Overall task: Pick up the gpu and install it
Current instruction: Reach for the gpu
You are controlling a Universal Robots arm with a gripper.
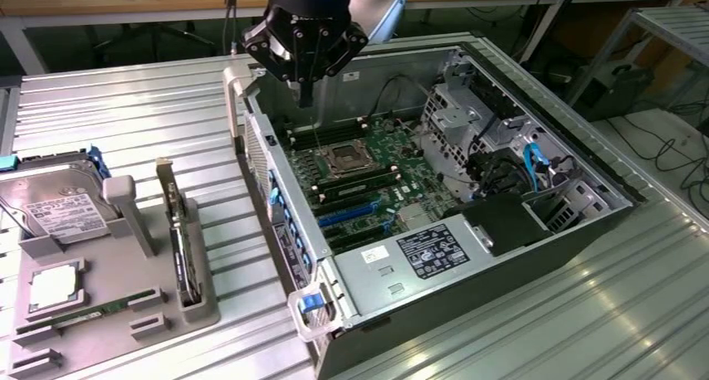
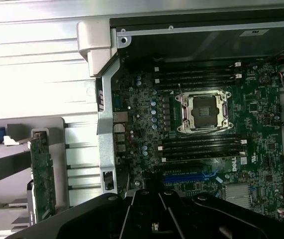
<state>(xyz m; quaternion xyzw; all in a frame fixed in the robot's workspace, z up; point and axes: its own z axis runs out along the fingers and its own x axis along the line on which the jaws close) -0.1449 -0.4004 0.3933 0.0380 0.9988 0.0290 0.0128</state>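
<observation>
Spotting the gripper [image 1: 305, 96] high over the rear edge of the open computer case [image 1: 487, 305], above the motherboard [image 1: 377, 177]. Jaws pressed together, clasping nothing. Locating the gpu [image 1: 178, 239] well apart from it, at the exterior view's left, upright on its long edge in a slot of the grey holder tray [image 1: 122, 272]. Parked that way, likely, to offer its top edge to a downward pinch. As for the case: laid on its side with panel off, presumably to turn the blue expansion slots [image 1: 352, 212] upward for a straight push. Bare for now, so no install yet. Sharing the tray with the card: hard drive [image 1: 50, 206], memory stick [image 1: 89, 314].
</observation>
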